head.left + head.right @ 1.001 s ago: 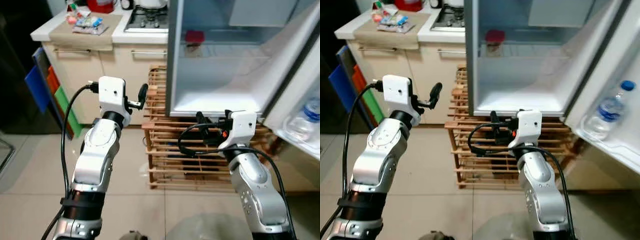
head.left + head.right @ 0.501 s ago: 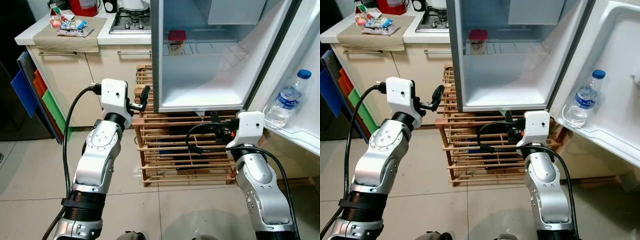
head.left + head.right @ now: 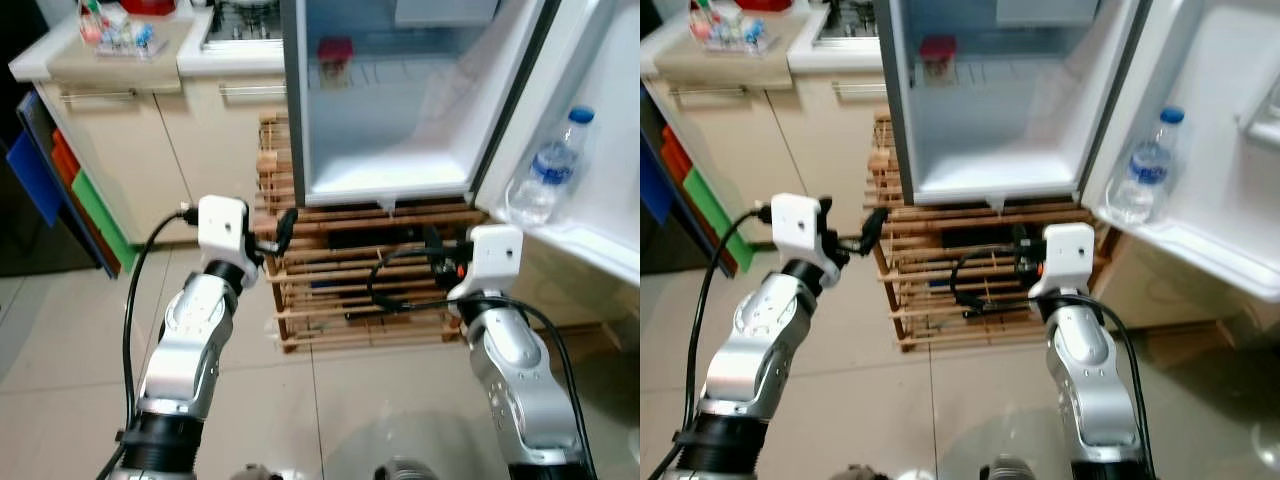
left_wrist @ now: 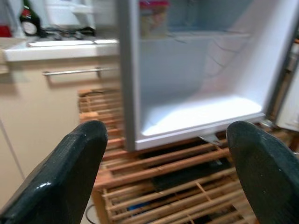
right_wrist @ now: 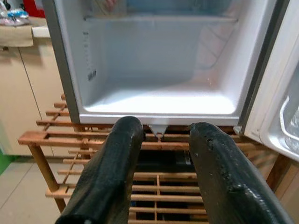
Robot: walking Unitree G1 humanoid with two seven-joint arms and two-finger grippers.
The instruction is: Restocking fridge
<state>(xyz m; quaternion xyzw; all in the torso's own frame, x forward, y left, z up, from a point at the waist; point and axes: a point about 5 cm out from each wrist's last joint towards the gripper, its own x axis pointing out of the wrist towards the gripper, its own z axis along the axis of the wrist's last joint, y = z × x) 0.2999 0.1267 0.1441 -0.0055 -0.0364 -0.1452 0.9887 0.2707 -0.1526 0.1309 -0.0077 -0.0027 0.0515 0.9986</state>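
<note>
While the fridge [image 3: 385, 110] gapes, its bottle [image 3: 548, 167] stands upright.

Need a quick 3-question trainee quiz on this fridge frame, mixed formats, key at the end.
1. True or false: the fridge door stands open.
2. Multiple choice: where is the water bottle? A) on the wooden rack below the fridge B) on the door shelf C) on the counter
3. Fill in: both arms are raised before the fridge; the left tool has its fingers spread ____ and holds nothing, and the right tool is empty too.

Key
1. True.
2. B. The bottle stands upright on the door shelf; the wooden rack carries the fridge.
3. Wide apart (open).
</note>
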